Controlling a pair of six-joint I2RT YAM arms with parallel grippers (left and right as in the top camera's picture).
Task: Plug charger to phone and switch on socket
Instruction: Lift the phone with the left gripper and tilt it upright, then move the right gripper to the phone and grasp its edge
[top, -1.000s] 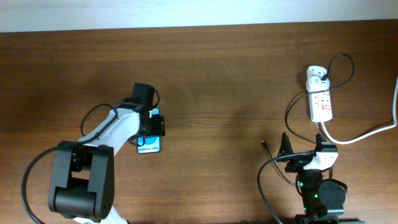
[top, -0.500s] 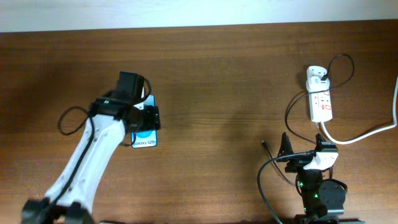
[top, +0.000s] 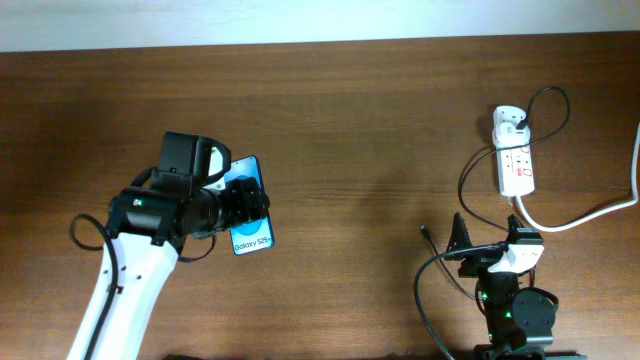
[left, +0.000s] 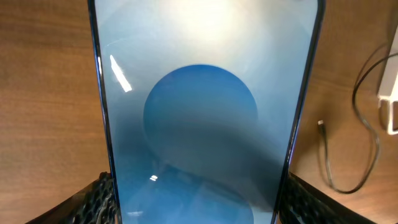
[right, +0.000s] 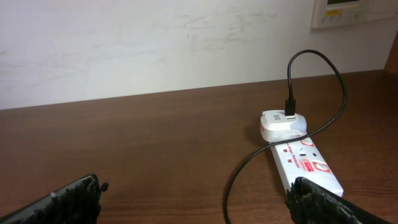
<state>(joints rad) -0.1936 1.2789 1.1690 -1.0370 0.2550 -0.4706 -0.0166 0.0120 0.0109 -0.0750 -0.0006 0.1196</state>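
My left gripper (top: 236, 207) is shut on the phone (top: 251, 210), a slim phone with a blue screen and "Galaxy S25" text, and holds it above the table at the left. In the left wrist view the phone (left: 199, 112) fills the frame between my fingers (left: 199, 214). The white socket (top: 516, 162) lies at the far right, with the charger's white adapter (top: 510, 122) plugged into its far end. The charger's black cable (top: 468, 180) loops down to a loose tip (top: 426, 233) on the table. My right gripper (top: 490, 245) is open and empty in front of the socket (right: 305, 163).
A thick white cord (top: 590, 212) runs from the socket off the right edge. The right wrist view shows the adapter (right: 280, 123), the cable loop (right: 339, 93), and a white wall behind the table. The cable tip (left: 320, 124) also shows in the left wrist view.
My left gripper has lifted the phone off the table and turned it slightly. The right arm, socket and cable have not moved.
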